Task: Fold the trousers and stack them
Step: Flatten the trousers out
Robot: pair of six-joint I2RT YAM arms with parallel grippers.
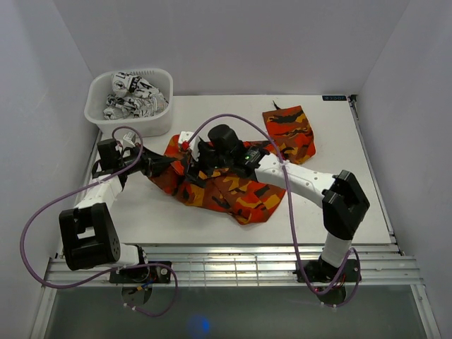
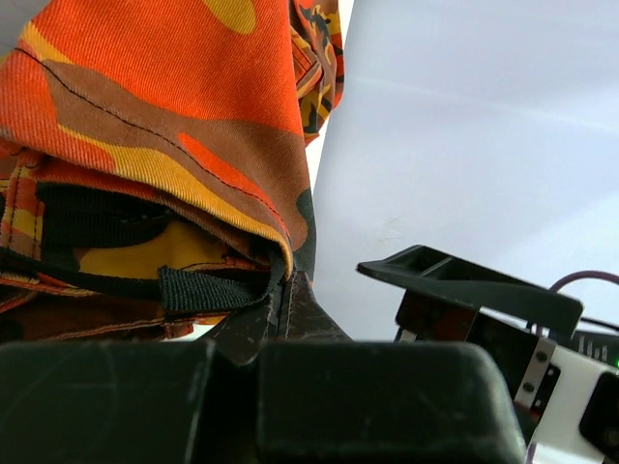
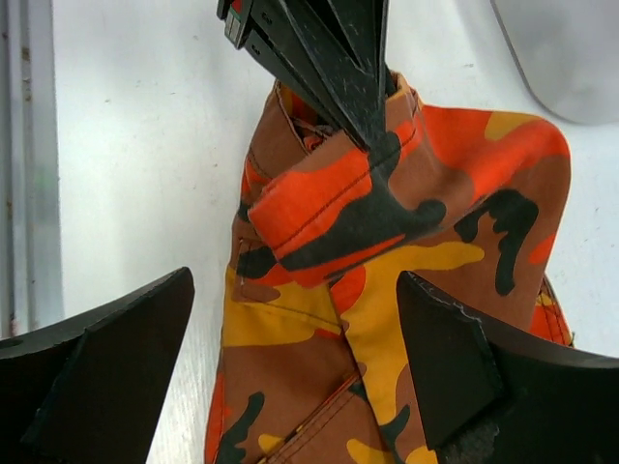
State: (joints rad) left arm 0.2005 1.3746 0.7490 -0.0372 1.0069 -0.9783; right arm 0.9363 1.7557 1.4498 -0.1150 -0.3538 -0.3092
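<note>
Now we are pinching the crumpled orange, red, brown and black camouflage cloth trousers (image 1: 233, 194), lying in the middle of the white table (image 1: 339, 162), in our tight-closed left gripper (image 2: 283, 300), and aiming our wide-open, empty right gripper (image 3: 295, 367) to grab the edge just beside it.

White links joined by chunky black joint housings make up the left arm (image 1: 99, 194) and the right arm (image 1: 300, 176). A purple cable (image 1: 288, 205) trails along each. The right tool (image 3: 295, 358) has broad, scuffed matte-black fingers (image 3: 106, 367), and small silver screws (image 2: 535, 375) stud its white body.
</note>
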